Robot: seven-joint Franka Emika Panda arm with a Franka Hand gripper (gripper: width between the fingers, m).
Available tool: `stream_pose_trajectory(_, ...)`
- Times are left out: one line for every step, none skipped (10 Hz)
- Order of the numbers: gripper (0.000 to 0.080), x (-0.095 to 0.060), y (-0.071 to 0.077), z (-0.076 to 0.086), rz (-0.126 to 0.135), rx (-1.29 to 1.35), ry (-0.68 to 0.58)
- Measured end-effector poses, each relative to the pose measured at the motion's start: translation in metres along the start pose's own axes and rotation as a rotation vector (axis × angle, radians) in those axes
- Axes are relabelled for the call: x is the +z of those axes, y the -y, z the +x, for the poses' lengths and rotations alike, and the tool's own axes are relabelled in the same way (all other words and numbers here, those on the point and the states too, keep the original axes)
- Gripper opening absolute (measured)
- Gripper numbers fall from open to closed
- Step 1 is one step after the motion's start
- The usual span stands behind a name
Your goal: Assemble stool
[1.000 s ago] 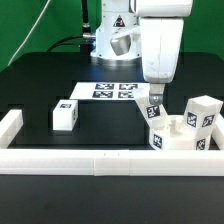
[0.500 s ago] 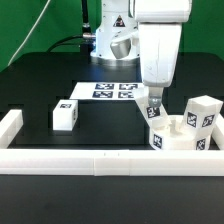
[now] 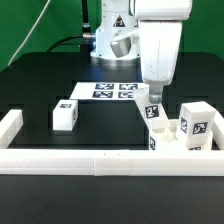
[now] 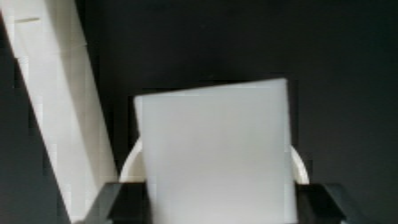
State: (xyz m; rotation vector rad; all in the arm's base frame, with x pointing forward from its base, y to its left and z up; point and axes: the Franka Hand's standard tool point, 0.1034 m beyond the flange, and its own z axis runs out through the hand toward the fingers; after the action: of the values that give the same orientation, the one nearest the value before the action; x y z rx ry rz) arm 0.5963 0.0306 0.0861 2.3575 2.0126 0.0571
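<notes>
The exterior view stands in front of the table (image 3: 40, 90), raised a little. It looks across the near rail (image 3: 100, 162) toward the arm base (image 3: 113, 45) (wide enough to take in the whole work area). The wrist view looks along the gripper (image 4: 214, 195), very close on the leg (image 4: 214, 135) it clasps. Both views share that leg and the black tabletop.

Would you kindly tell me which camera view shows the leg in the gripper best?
The wrist view: the leg fills much of the frame, held in the gripper. The exterior view shows it small, with only its tagged face visible under the gripper, at the seat.
</notes>
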Motion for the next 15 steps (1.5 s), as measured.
stream_pose_trajectory(0.0347,0.000,0.000,0.000,0.000,0.006,0.000)
stream_pose_trajectory(0.0347,0.000,0.000,0.001,0.002,0.131,-0.002)
stream_pose_trajectory(0.0347,0.000,0.000,0.003,0.002,0.312,-0.002)
stream_pose_trajectory(0.0347,0.000,-0.001,0.004,-0.001,0.399,-0.005)
stream_pose_trajectory(0.0347,0.000,0.000,0.007,0.001,0.562,-0.011)
stream_pose_trajectory(0.0346,0.001,0.000,0.009,0.006,0.702,-0.016)
stream_pose_trajectory(0.0346,0.003,0.000,0.010,0.007,0.787,-0.018)
stream_pose_trajectory(0.0345,0.003,0.000,0.011,0.010,0.847,-0.022)
stream_pose_trajectory(0.0345,0.003,0.000,0.011,0.011,0.912,-0.022)
stream_pose_trajectory(0.0345,0.003,0.000,0.011,0.013,0.967,-0.024)
stream_pose_trajectory(0.0343,0.003,0.001,0.012,0.019,1.050,-0.028)
stream_pose_trajectory(0.0343,0.003,0.001,0.013,0.020,1.123,-0.033)
stream_pose_trajectory(0.0343,0.004,0.001,0.015,0.014,1.228,-0.055)
stream_pose_trajectory(0.0343,0.004,0.002,0.019,0.025,1.340,-0.061)
stream_pose_trajectory(0.0343,0.004,0.002,0.021,0.037,1.429,-0.069)
